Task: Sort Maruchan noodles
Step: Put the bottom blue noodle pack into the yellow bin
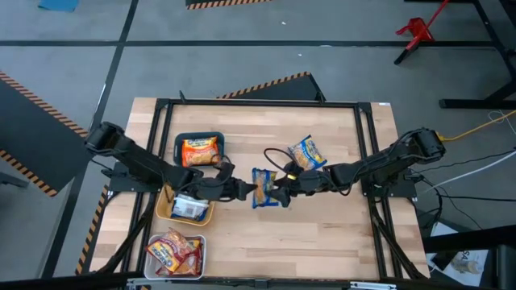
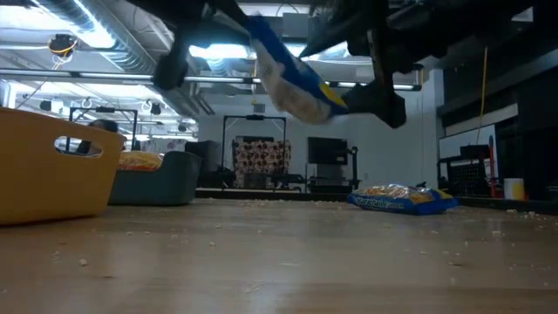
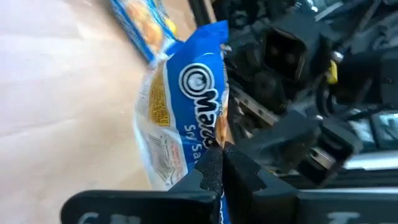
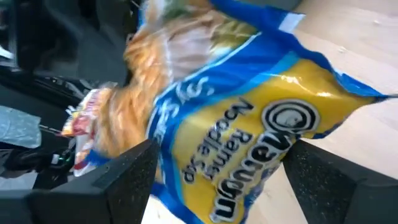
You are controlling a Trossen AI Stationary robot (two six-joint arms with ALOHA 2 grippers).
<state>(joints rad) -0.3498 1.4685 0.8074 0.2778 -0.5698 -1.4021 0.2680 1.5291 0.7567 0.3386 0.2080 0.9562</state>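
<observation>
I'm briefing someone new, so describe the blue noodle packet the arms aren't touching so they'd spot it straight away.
Start at the wooden table and find where the left gripper and right gripper meet over one blue packet. The free blue packet lies flat beyond them, toward the right arm's side. It alone rests on bare wood, outside every tray.

High view: straight down over the whole pale wooden slatted table [image 1: 322, 217], both arms entering from the sides, far off. Low view: level with the tabletop, facing across into the room, close under the raised blue crinkly plastic noodle packet [image 2: 292, 78]. Left wrist view: looking past that arm's own dark fingers [image 3: 214, 171], very near the same packet [image 3: 186, 106]. Right wrist view: between its own two spread fingers [image 4: 124, 177], nearer still to that packet [image 4: 249, 143]. Shared by all four: the packet at mid-table [image 1: 264, 188].
</observation>
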